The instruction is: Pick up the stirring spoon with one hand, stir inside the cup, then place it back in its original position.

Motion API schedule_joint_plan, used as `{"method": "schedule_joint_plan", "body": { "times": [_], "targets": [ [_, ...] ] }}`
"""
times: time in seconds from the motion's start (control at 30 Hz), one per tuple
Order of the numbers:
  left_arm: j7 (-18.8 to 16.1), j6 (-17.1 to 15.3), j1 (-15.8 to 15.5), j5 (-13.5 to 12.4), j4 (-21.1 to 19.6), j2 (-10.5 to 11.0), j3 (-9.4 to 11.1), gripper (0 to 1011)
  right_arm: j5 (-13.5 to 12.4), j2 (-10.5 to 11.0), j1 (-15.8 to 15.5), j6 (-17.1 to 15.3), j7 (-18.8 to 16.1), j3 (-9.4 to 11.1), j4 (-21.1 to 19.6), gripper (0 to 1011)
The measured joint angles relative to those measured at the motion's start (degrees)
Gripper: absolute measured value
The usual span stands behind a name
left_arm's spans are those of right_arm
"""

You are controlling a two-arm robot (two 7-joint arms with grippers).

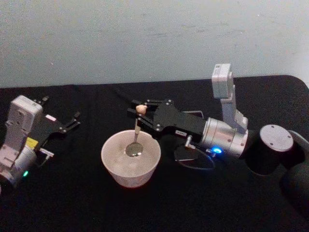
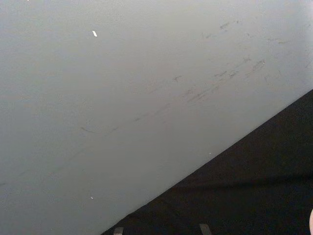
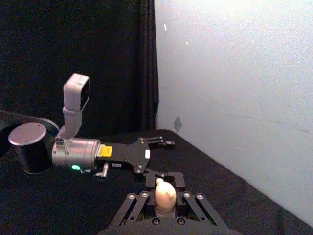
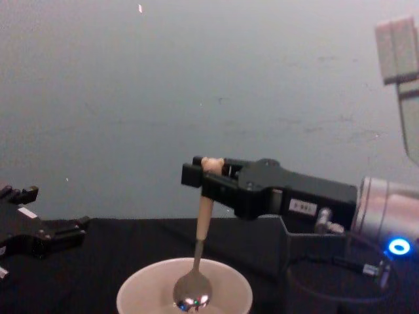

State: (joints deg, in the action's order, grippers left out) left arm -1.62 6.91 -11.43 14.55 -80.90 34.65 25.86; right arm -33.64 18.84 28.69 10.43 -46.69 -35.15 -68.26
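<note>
The left arm (image 1: 19,137) is held above the black table (image 1: 72,203) at the far left, its silver wrist angled forward and inward, with a green light glowing near its lower end. It carries a yellow label (image 1: 31,143) and a small white sticker (image 1: 49,117); no writing on either can be read. The left gripper (image 1: 60,112) is released, its two black fingers spread wide with nothing between them, hovering some way above the cloth and well apart from the cup.

The cup (image 1: 130,178) stands on the table in the middle, close to the front edge. The stirring spoon (image 4: 203,219) hangs nearly upright in it, leaning slightly: its shiny round bowl sits down inside the cup, below the rim, and its cream handle rises straight up out of it.

The right arm (image 1: 227,137) reaches in from the right, stretched almost level across the table towards the left, a blue light lit on its silver end. A small white label (image 4: 302,207) sits on the side of the black body; its print is too fine to read. The right gripper (image 1: 139,111) is directly over the cup and clenched on the top of the spoon, its fingers pinching the handle just under the bear head (image 3: 165,193), which pokes out above them.
</note>
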Motion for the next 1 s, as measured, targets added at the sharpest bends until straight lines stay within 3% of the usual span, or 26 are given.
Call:
{"method": "schedule_joint_plan", "body": {
  "times": [0.63,1.0],
  "targets": [
    [0.00,0.00,0.00,0.00,0.00,0.00,0.00,1001,1.59,-4.10,1.98,2.11,-1.13,-0.79,7.32,218],
    [0.00,0.00,0.00,0.00,0.00,0.00,0.00,1001,3.04,-3.88,1.97,3.24,-0.26,-0.13,7.21,217]
  ]
}}
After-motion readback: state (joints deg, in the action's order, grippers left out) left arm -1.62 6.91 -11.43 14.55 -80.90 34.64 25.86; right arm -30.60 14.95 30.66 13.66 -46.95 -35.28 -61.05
